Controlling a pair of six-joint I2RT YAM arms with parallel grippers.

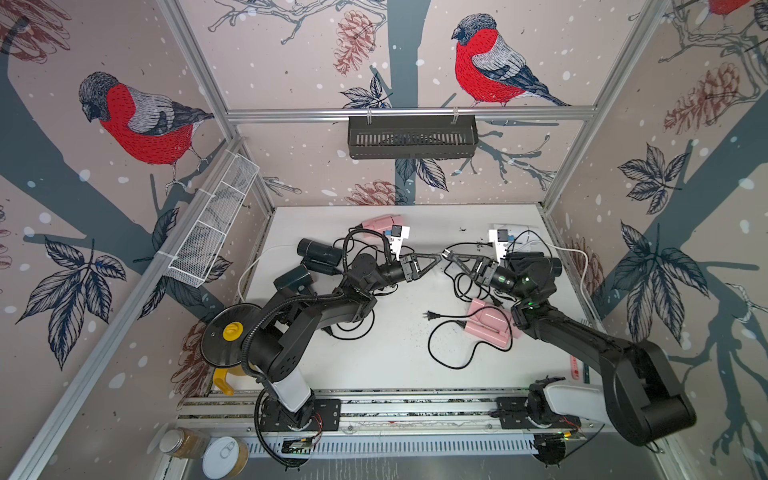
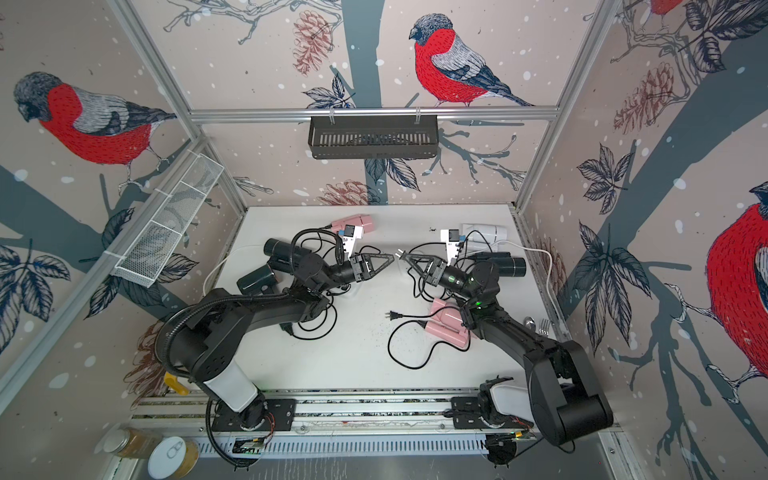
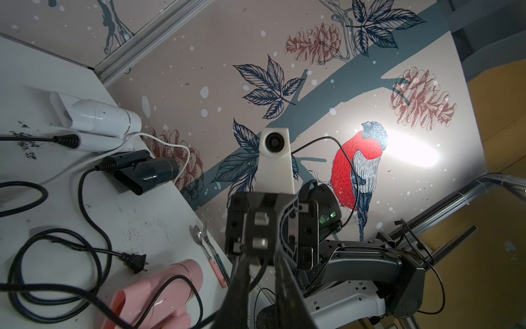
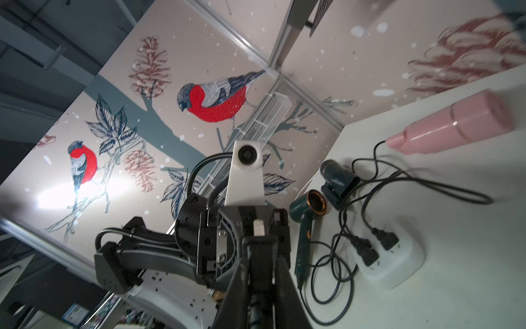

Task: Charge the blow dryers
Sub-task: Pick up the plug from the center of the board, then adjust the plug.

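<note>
Both grippers meet tip to tip above the middle of the table. My right gripper [image 1: 449, 254] [image 4: 260, 256] is shut on a black plug [image 1: 446, 251] [image 4: 259, 242], whose prongs point at my left gripper [image 1: 437, 257] [image 3: 262, 262]. The left jaws stand slightly apart, just short of the plug [image 3: 260, 228], holding nothing. Blow dryers lie around: pink [image 1: 380, 222] at the back left, two dark ones [image 1: 318, 251] [image 1: 293, 278] at the left, white [image 1: 519, 230] at the back right, black [image 1: 544, 264] behind the right arm, pink [image 1: 490, 322] at the front right.
A white power strip [image 4: 390, 256] with several plugs in it lies under the left arm. A loose plug [image 1: 432, 316] and cord loops lie mid-table. Spoon and fork [image 3: 203, 239] rest at the right edge. A black basket [image 1: 411, 137] hangs on the back wall, a wire basket [image 1: 212, 224] on the left.
</note>
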